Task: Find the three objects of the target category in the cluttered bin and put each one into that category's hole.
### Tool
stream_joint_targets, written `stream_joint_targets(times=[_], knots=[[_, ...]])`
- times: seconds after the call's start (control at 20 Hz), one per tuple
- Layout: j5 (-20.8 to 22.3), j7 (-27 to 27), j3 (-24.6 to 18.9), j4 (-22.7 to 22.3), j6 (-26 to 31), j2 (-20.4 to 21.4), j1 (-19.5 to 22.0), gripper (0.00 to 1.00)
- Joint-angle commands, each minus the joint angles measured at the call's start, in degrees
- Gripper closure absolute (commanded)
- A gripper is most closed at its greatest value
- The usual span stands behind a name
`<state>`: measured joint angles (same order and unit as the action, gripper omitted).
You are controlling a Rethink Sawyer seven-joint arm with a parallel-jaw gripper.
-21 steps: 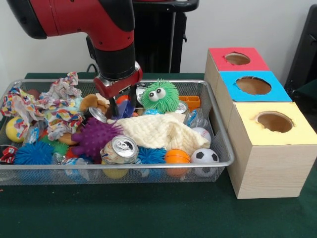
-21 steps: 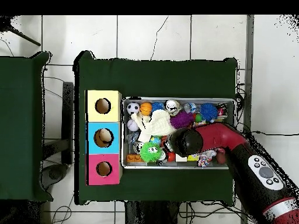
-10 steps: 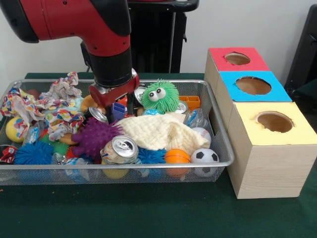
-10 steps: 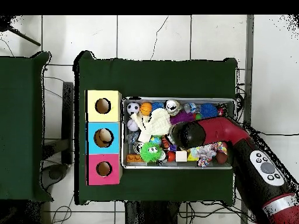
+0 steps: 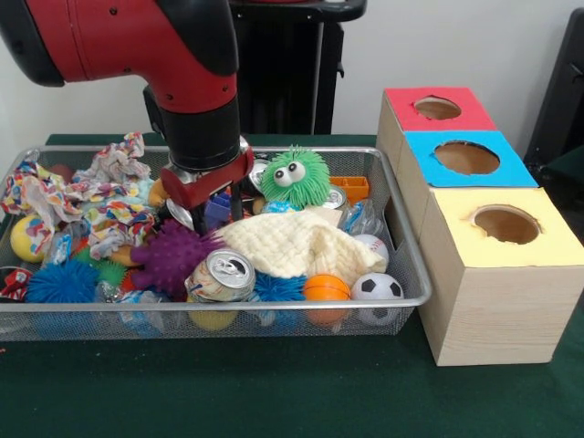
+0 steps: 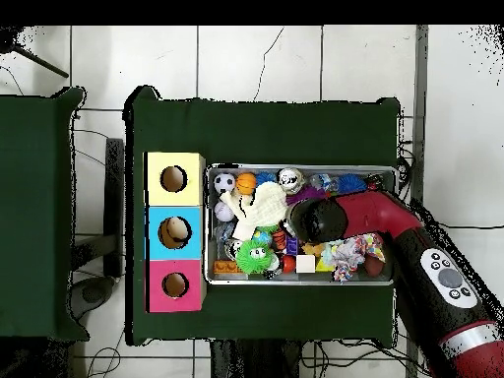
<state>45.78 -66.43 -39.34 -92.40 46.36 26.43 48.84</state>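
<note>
My gripper (image 5: pixel 215 215) reaches down into the wire bin (image 5: pixel 401 237), just behind the purple spiky ball (image 5: pixel 173 252). Its two dark fingers (image 5: pixel 197 219) stand apart, open, on either side of a small blue block (image 5: pixel 217 210). A crushed silver can (image 5: pixel 223 275) lies in front, and a cream cloth (image 5: pixel 294 241) lies to its right. The green furry toy (image 5: pixel 295 177) sits behind the cloth. In the overhead view the arm's wrist (image 6: pixel 313 222) hides the gripper. The red hole (image 5: pixel 437 108), blue hole (image 5: pixel 466 157) and yellow hole (image 5: pixel 505 224) sit in the boxes beside the bin.
A soccer ball (image 5: pixel 376 286), an orange ball (image 5: pixel 326 287) and a baseball (image 5: pixel 372 245) lie at the bin's front right. Knotted patterned rags (image 5: pixel 100 196) and a blue spiky ball (image 5: pixel 62 283) fill the left. A round object shows inside the blue box hole (image 6: pixel 174 231).
The arm has moved a little toward the front of the bin at about the same height, and is around the blue block behind the purple ball.
</note>
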Motion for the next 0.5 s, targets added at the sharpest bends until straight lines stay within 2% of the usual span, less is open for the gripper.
stream_joint_targets(times=[0.05, 0.3, 0.5], knots=[[2.3, 18.8, -2.1, 5.4, 5.7, -2.2, -1.2, 0.0], [1.8, 19.1, -2.1, 5.2, 6.5, -1.2, -1.4, 0.0], [1.4, 18.1, -1.3, 5.1, 6.1, -2.4, -0.1, 0.0]])
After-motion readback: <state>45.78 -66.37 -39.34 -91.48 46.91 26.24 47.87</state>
